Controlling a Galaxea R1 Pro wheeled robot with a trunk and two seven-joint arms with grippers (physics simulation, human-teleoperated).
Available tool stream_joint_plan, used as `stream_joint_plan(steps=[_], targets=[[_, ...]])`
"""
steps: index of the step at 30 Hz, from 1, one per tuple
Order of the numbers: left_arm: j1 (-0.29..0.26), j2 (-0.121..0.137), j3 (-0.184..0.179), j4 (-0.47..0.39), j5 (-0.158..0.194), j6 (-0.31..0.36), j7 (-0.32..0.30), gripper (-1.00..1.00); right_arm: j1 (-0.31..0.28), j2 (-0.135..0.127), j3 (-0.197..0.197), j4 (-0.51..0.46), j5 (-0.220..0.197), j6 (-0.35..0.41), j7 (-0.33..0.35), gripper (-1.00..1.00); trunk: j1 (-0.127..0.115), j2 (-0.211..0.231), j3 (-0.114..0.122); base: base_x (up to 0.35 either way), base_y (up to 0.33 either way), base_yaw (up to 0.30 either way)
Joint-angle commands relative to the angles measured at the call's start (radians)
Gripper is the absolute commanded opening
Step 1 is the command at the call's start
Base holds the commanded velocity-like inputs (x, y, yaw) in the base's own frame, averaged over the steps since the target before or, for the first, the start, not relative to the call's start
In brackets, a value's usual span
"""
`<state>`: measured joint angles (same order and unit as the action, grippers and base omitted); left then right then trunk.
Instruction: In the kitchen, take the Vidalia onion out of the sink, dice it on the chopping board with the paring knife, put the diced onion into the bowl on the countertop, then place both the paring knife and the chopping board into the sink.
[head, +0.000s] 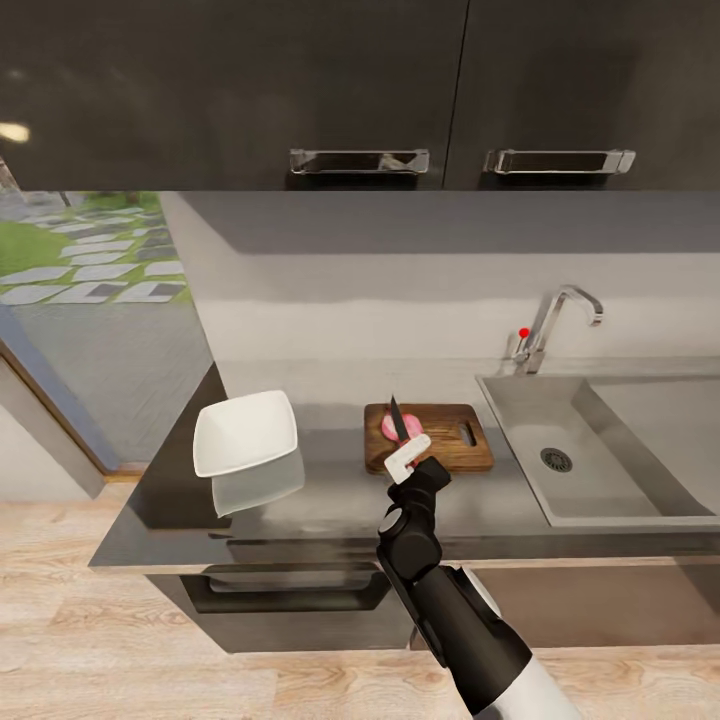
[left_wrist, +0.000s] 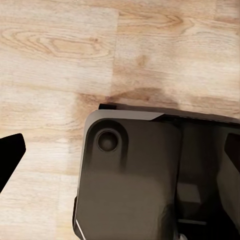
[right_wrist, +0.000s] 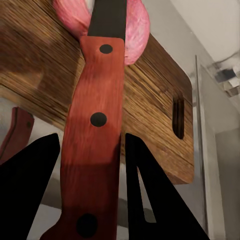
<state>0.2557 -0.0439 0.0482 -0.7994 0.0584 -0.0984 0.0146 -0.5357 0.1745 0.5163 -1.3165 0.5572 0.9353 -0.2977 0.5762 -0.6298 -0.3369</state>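
I am at the dicing step. My right gripper (right_wrist: 90, 165) is clamped on the paring knife (right_wrist: 95, 135), its blade over the pink Vidalia onion (head: 390, 427) on the chopping board (head: 440, 440) at centre frame. Next I judge a straight downward press. The bowl (head: 245, 432) waits left of centre. My left gripper points down at the floor, empty.

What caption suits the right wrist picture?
Black fingers grip a red-handled paring knife, blade on pink onion atop brown wooden board.
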Motion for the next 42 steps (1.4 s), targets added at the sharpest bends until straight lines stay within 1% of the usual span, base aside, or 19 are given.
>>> stream_joint_plan(steps=[1, 14, 15, 16, 17, 18, 19, 20, 21, 22, 23, 24, 25, 26, 28, 42], targets=[[0.001, -0.001, 0.001, -0.001, 0.006, -0.001, 0.001, 1.00, -0.001, 0.000, 0.002, 0.001, -0.005, 0.005, -0.008, -1.00, 0.000, -0.001, -0.001, 0.000, -0.034, 0.000], [0.001, -0.001, 0.001, -0.001, 0.006, -0.001, 0.001, 1.00, -0.001, 0.000, 0.000, 0.003, -0.001, 0.005, -0.009, -1.00, 0.000, -0.001, -0.001, 0.000, 0.000, 0.000], [0.001, -0.001, 0.001, -0.001, 0.006, -0.001, 0.001, 1.00, -0.001, 0.000, -0.001, -0.005, -0.001, 0.004, -0.009, -1.00, 0.000, -0.001, -0.001, 0.000, 0.000, 0.000], [0.001, -0.001, 0.001, -0.001, 0.006, -0.001, 0.001, 1.00, -0.001, 0.000, -0.014, -0.013, -0.001, 0.003, -0.009, -1.00, 0.000, -0.001, -0.001, 0.000, 0.000, 0.000], [0.001, -0.001, 0.001, -0.001, 0.006, -0.001, 0.001, 1.00, -0.001, 0.000, -0.049, -0.026, -0.001, 0.001, -0.008, -1.00, 0.000, -0.001, -0.001, 0.000, 0.000, 0.000], [0.001, -0.001, 0.001, -0.001, 0.006, -0.001, 0.001, 1.00, -0.001, 0.000, -0.119, -0.061, -0.003, -0.007, -0.006, -1.00, 0.000, -0.001, -0.001, 0.000, 0.000, 0.000], [0.001, -0.001, 0.001, -0.001, 0.006, -0.001, 0.001, 1.00, -0.001, 0.000, -0.154, -0.087, -0.007, -0.013, -0.004, -1.00, 0.000, -0.001, -0.001, 0.000, 0.000, 0.000], [0.001, -0.001, 0.001, -0.001, 0.006, -0.001, 0.001, 1.00, -0.001, 0.000, -0.202, -0.127, -0.025, -0.025, -0.002, -1.00, 0.000, -0.001, -0.001, 0.000, 0.000, 0.000], [0.001, -0.001, 0.001, -0.001, 0.006, -0.001, 0.001, 1.00, -0.001, 0.000, -0.240, -0.161, -0.063, -0.035, -0.001, -1.00, 0.000, -0.001, -0.001, 0.000, 0.000, 0.000], [0.001, -0.001, 0.001, -0.001, 0.006, -0.001, 0.001, 1.00, -0.001, 0.000, -0.266, -0.183, -0.116, -0.042, -0.001, -1.00, 0.000, -0.001, -0.001, 0.000, 0.000, 0.000], [0.001, -0.001, 0.001, -0.001, 0.006, -0.001, 0.001, 1.00, -0.001, 0.000, -0.283, -0.195, -0.172, -0.048, -0.001, -1.00, 0.000, -0.001, -0.001, 0.000, 0.000, 0.000], [0.001, -0.001, 0.001, -0.001, 0.006, -0.001, 0.001, 1.00, -0.001, 0.000, -0.291, -0.201, -0.217, -0.050, -0.001, -1.00, 0.000, -0.001, -0.001, 0.000, 0.000, 0.000], [0.001, -0.001, 0.001, -0.001, 0.006, -0.001, 0.001, 1.00, -0.001, 0.000, -0.296, -0.204, -0.243, -0.052, 0.000, -1.00, 0.000, -0.001, -0.001, 0.000, 0.000, 0.000], [0.001, -0.001, 0.001, -0.001, 0.006, -0.001, 0.001, 1.00, -0.001, 0.000, -0.298, -0.205, -0.256, -0.052, 0.000, -1.00, 0.000, -0.001, -0.001, 0.000, 0.000, 0.000], [0.001, -0.001, 0.001, -0.001, 0.006, -0.001, 0.001, 1.00, -0.001, 0.000, -0.300, -0.207, -0.268, -0.053, 0.001, -1.00, 0.000, -0.001, -0.001, 0.000, -0.075, 0.000], [0.001, -0.001, 0.001, -0.002, 0.006, -0.001, 0.001, 1.00, -0.001, 0.000, -0.300, -0.206, -0.272, -0.053, -0.002, -1.00, 0.000, -0.001, -0.001, 0.000, -0.226, 0.000]])
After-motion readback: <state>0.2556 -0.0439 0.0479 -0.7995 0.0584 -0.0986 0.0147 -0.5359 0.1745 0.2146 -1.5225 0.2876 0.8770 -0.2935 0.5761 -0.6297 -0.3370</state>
